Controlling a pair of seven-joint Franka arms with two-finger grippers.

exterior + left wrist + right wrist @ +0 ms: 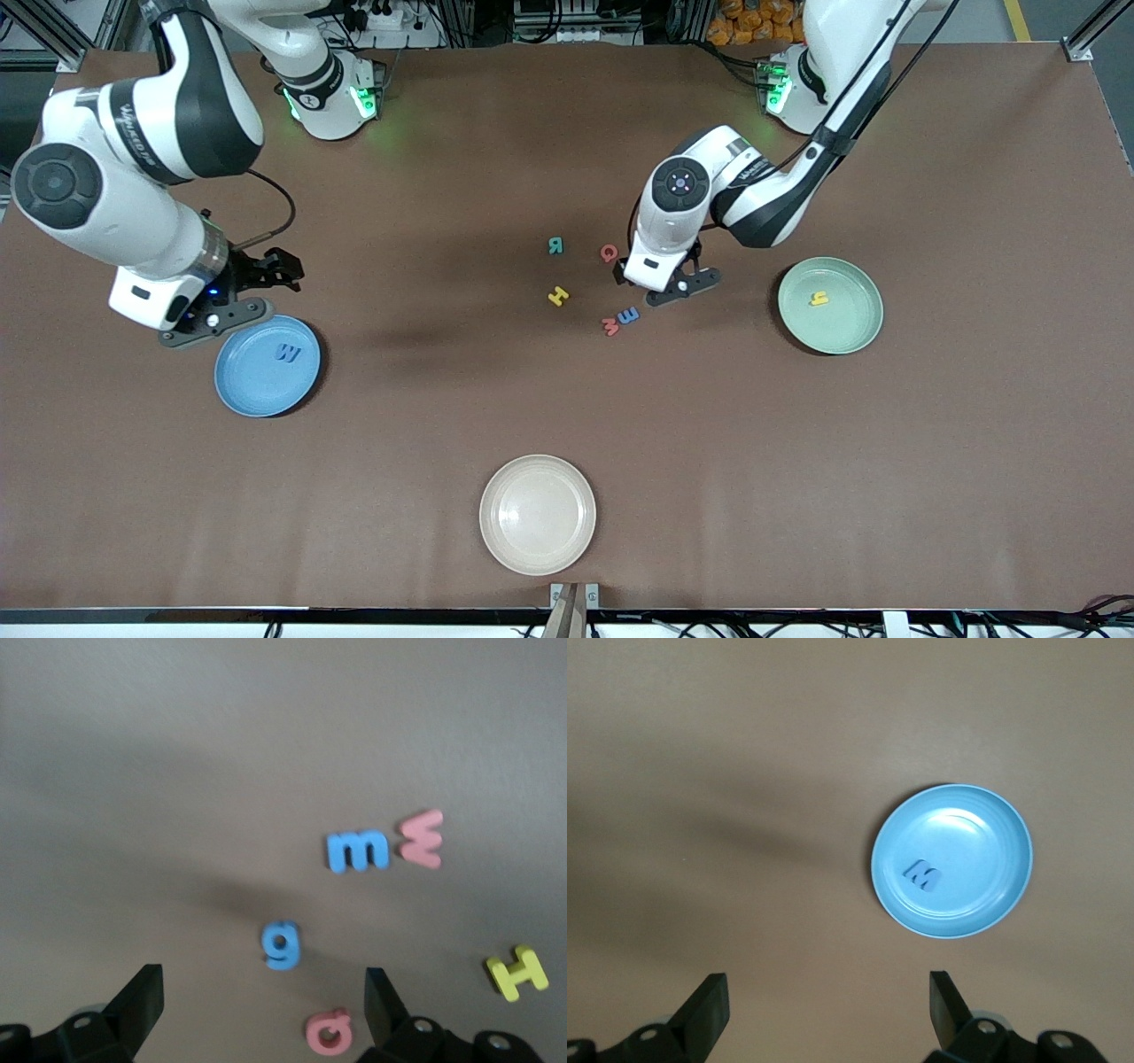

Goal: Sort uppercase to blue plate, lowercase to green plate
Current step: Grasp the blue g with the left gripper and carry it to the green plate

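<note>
Already the blue W lies flat in the blue plate, which sits toward the right arm's end of the table, and the yellow h lies in the pale green plate toward the left arm's end. Six letters rest on the bare brown table between the two plates. The teal R and red Q lie farthest from the front camera, the yellow H a little nearer, and the blue m and red w-like letter nearer still, these two touching or almost so. The blue g shows only in the left wrist view, lying near the red Q. The left gripper hangs over this cluster with its jaws spread wide and nothing between them, the g and Q lying on the table below the gap. The right gripper hovers beside the blue plate's rim, over bare table, its jaws also wide apart and empty. A cream plate stands nearest the front camera, well apart from the letters.
</note>
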